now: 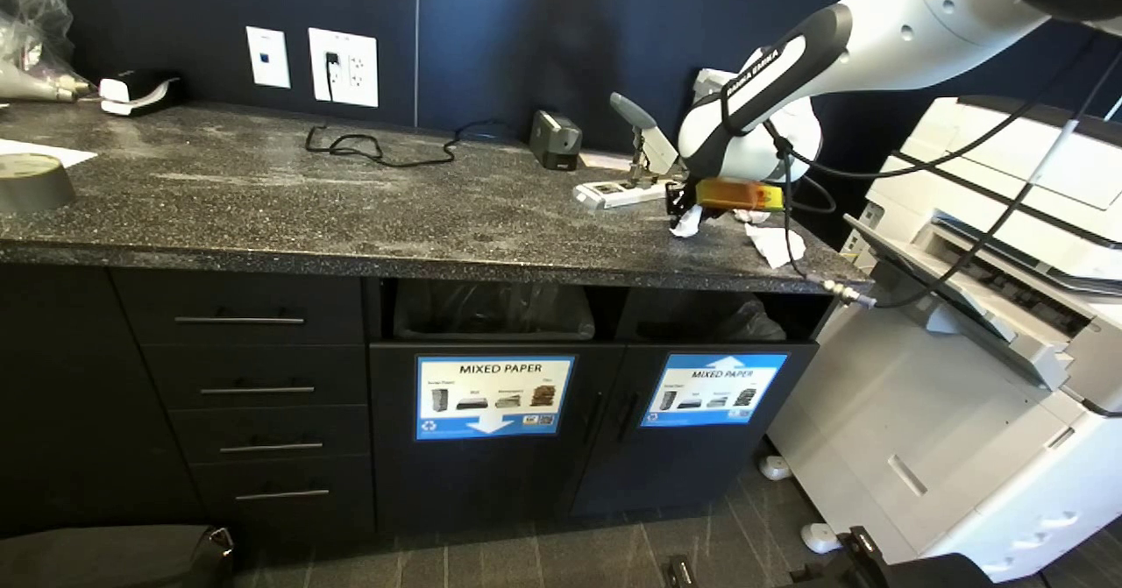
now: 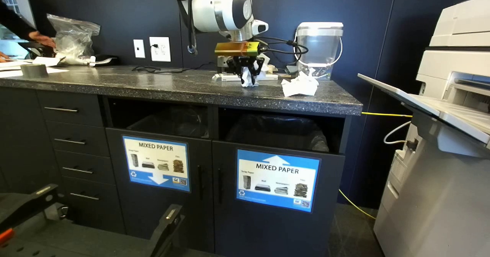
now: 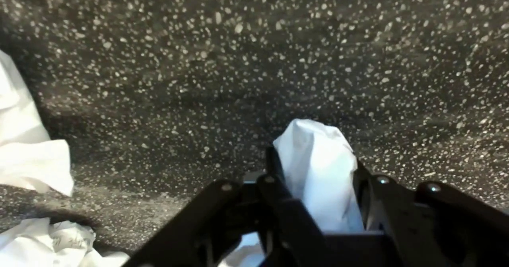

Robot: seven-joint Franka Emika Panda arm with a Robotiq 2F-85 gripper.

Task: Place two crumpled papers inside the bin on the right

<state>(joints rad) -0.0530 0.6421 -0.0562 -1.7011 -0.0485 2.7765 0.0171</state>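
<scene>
A white crumpled paper (image 3: 324, 175) is pinched between both fingers of my gripper (image 3: 316, 161), which rest against its sides. In both exterior views the gripper (image 2: 248, 79) points down just over the dark counter, with the paper's lower end at or close to the surface. A second crumpled paper (image 2: 300, 85) lies to its right near the counter's front edge, and more white paper (image 1: 751, 216) shows partly behind the arm. The bin on the right (image 2: 275, 226) sits under the counter, its bag-lined slot above a panel with a blue-topped label.
Next to that bin stands a matching bin (image 2: 153, 207) with a paler label. Behind the gripper is a large stapler (image 1: 622, 192) and a pencil sharpener (image 1: 556, 139). A clear bucket (image 2: 319, 48) stands at the counter's back right; a printer (image 1: 912, 413) flanks its right end.
</scene>
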